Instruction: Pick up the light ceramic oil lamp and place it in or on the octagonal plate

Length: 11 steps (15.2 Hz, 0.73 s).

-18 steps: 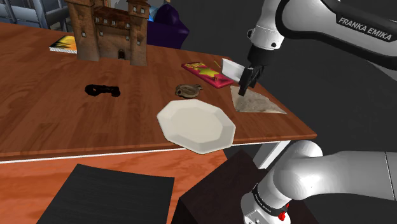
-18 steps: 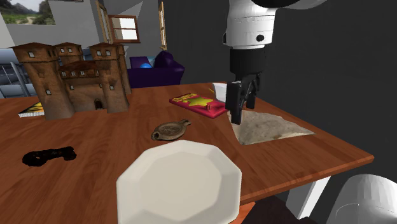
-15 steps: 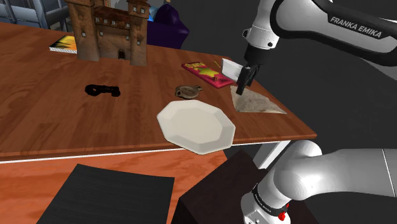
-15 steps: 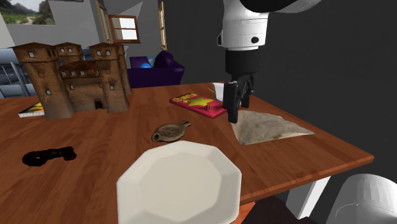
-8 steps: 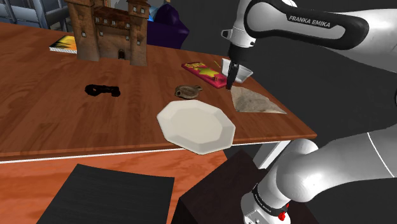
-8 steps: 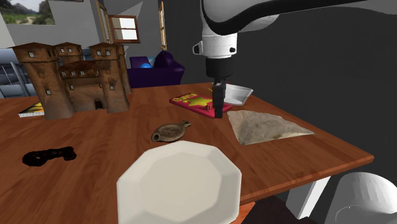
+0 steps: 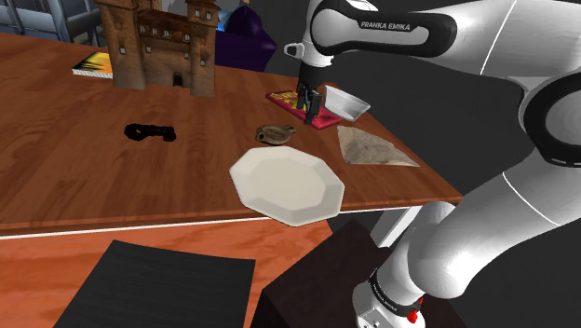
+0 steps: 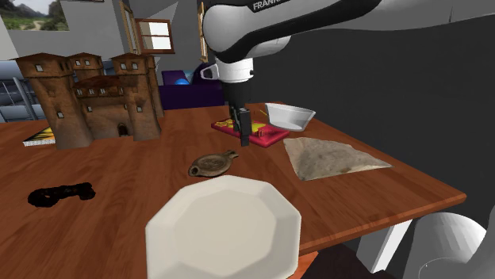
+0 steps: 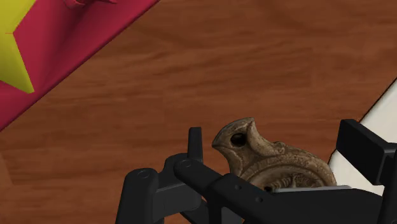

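Big wooden table (image 7: 74,177), a toy castle (image 7: 158,42) at the far end, and the white arm (image 7: 391,28) bent over the near corner. The white eight-sided plate (image 7: 287,184) sits close to the table's front edge with nothing on it.

The lamp (image 7: 276,134) lies flat on the wood just beside the plate, at about 12 o'clock from it in the shoulder view. A red book (image 7: 284,98) is up at 1 o'clock from the lamp. The lamp looks brown and mottled here, not pale.

The pincer (image 8: 244,139) hangs above the table at roughly 1 o'clock from the lamp, fingers spread apart and gripping nothing. In the wrist view the lamp's round body shows in the gap between them, untouched, with the spout (image 9: 240,137) poking out ahead.

My guess on handling: small, light, totally stiff, and likely to chip if knocked. I'd pinch it across the round middle, low down, not by the spout or the little handle. Those curved sides could squirt out, so I'd squeeze gently and square.
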### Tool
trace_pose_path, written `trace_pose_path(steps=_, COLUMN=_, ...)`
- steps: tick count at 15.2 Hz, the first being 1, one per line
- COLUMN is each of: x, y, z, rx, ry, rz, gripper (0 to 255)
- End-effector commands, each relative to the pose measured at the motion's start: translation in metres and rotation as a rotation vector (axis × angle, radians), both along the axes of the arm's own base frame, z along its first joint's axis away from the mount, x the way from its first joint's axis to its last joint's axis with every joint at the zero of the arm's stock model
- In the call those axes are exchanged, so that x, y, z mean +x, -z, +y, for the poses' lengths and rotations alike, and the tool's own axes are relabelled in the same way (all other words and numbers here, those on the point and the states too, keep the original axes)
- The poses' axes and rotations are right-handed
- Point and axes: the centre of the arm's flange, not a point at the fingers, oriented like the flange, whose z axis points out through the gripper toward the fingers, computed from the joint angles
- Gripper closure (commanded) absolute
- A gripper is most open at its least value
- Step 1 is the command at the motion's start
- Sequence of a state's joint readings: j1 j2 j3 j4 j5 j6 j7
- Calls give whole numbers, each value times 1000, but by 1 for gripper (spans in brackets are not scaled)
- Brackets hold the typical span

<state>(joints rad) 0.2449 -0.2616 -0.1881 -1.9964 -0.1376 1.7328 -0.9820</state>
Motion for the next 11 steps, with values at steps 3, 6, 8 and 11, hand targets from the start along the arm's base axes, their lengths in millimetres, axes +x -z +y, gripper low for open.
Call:
trace_pose_path(steps=3, x=21, y=14, z=12, rx=0, ry=-125, rz=8, gripper=0)
trace_pose_path(steps=6, x=21, y=30, z=11, rx=0, ry=-125, rz=8, gripper=0)
trace_pose_path(steps=8, x=21, y=41, z=10, rx=0, ry=-125, rz=8, gripper=0)
trace_pose_path(steps=11, x=21, y=49, z=9, rx=0, ry=-125, rz=8, gripper=0)
